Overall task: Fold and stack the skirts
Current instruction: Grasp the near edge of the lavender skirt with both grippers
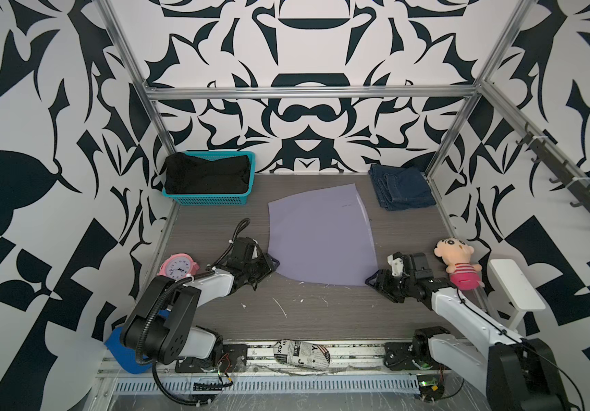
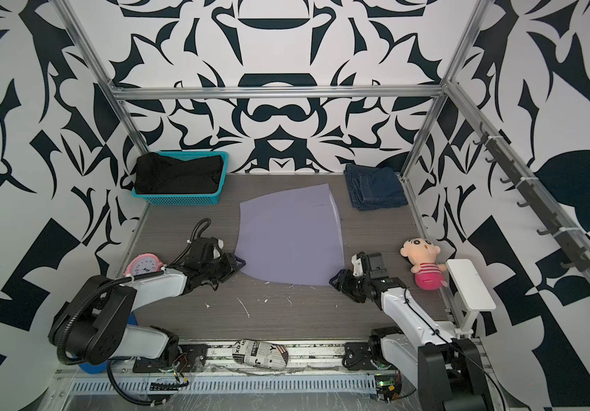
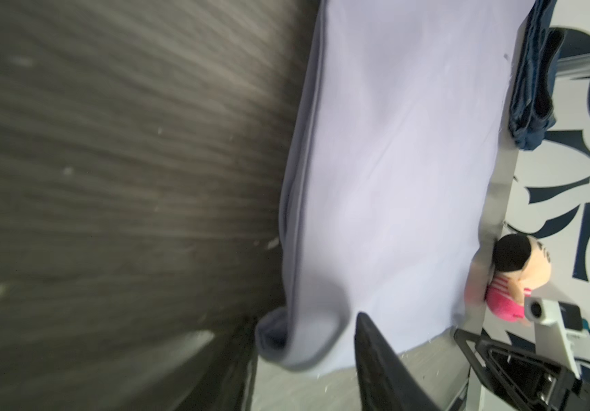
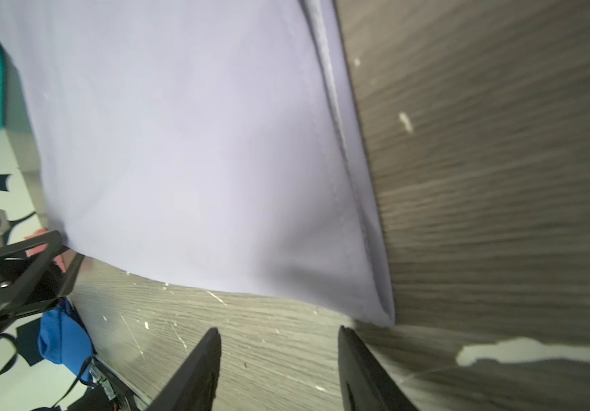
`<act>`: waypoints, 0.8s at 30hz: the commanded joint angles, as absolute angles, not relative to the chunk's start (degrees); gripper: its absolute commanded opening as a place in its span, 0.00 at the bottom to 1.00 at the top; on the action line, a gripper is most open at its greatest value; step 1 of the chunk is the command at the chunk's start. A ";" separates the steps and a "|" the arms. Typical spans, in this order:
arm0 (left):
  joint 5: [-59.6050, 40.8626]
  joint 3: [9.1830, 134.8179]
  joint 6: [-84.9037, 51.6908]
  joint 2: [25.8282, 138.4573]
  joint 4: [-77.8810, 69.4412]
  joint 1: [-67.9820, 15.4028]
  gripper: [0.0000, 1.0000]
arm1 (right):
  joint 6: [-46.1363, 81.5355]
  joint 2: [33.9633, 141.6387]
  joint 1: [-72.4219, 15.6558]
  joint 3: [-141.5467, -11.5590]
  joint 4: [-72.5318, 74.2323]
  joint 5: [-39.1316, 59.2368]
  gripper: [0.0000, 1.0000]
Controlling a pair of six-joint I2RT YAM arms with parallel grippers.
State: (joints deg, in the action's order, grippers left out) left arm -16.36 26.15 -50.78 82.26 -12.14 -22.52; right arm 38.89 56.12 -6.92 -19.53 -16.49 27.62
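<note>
Lavender skirt (image 1: 322, 235) lies flat mid-frame. Left gripper (image 3: 306, 320) straddles its lower-left corner, can't tell if clamped. Right gripper (image 4: 279, 338) is spread, empty, just short of the lower-right corner. Risk: one-sided lift skews or drops the skirt.

Black-and-white patterned walls (image 1: 307, 117) rise behind and beside the grey wood-grain tabletop (image 1: 322, 313). Aluminium frame posts (image 1: 162, 124) stand at its far corners, and a hook rail (image 1: 582, 185) runs beyond its right edge.
</note>
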 commanded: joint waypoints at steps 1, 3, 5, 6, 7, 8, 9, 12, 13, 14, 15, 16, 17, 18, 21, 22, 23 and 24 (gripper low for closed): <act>-14.71 24.32 -50.73 86.25 -9.02 -22.68 0.40 | 41.12 53.10 -5.77 -18.51 -15.41 27.21 0.57; -15.20 23.67 -50.88 86.90 -10.52 -22.67 0.32 | 41.56 52.65 -4.91 -18.38 -15.46 27.98 0.57; -15.21 23.38 -50.91 87.05 -10.82 -22.61 0.28 | 42.09 53.24 -3.98 -18.51 -15.49 29.33 0.58; -15.25 23.41 -50.77 86.95 -10.60 -22.64 0.25 | 42.45 53.70 -3.64 -18.54 -15.27 30.00 0.58; -14.93 23.54 -50.50 86.72 -9.93 -22.64 0.23 | 42.84 54.47 -3.46 -18.67 -15.12 30.60 0.58; -14.53 23.79 -50.32 86.36 -8.97 -22.65 0.23 | 42.97 55.48 -3.44 -18.80 -14.89 31.23 0.58; -14.46 24.05 -50.08 86.02 -8.39 -22.66 0.22 | 43.14 56.22 -3.46 -18.89 -14.65 31.77 0.58; -14.20 24.76 -49.59 84.63 -6.94 -22.62 0.14 | 44.16 58.30 -3.48 -18.80 -13.08 32.88 0.58; -13.93 24.95 -49.52 84.08 -6.25 -22.63 0.10 | 44.33 58.53 -3.48 -19.08 -13.46 32.83 0.58; -13.46 25.22 -49.41 83.57 -5.26 -22.66 0.03 | 43.94 58.26 -3.49 -19.82 -15.31 32.06 0.58; -12.95 25.48 -49.23 83.13 -4.38 -22.62 0.00 | 43.19 57.47 -3.45 -20.42 -16.94 31.51 0.58; -12.50 25.49 -49.00 82.69 -3.69 -22.67 0.00 | 43.07 56.44 -3.43 -20.57 -17.48 30.84 0.58; -12.10 25.49 -48.79 82.41 -3.23 -22.64 0.00 | 42.94 55.55 -3.39 -20.86 -18.72 29.65 0.59; -11.80 25.57 -48.63 82.28 -2.79 -22.61 0.00 | 42.94 55.48 -3.38 -20.74 -19.15 29.27 0.60; -11.34 26.01 -48.43 82.10 -1.89 -22.62 0.00 | 44.90 58.01 -3.37 -19.10 -16.91 31.22 0.59; -11.41 26.02 -48.43 81.92 -2.09 -22.62 0.00 | 45.30 58.83 -3.39 -18.37 -15.95 31.33 0.57; -11.50 25.93 -48.51 81.76 -2.19 -22.65 0.00 | 45.36 59.19 -3.40 -17.87 -15.11 31.08 0.56; -11.43 25.92 -48.52 81.61 -2.11 -22.68 0.00 | 45.35 59.28 -3.43 -17.51 -14.34 31.07 0.56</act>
State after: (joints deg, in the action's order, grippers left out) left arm -14.04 26.15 -49.10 81.67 -8.36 -22.55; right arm 44.34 58.72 -3.55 -18.37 -16.10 31.07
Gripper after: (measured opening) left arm 0.092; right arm 0.563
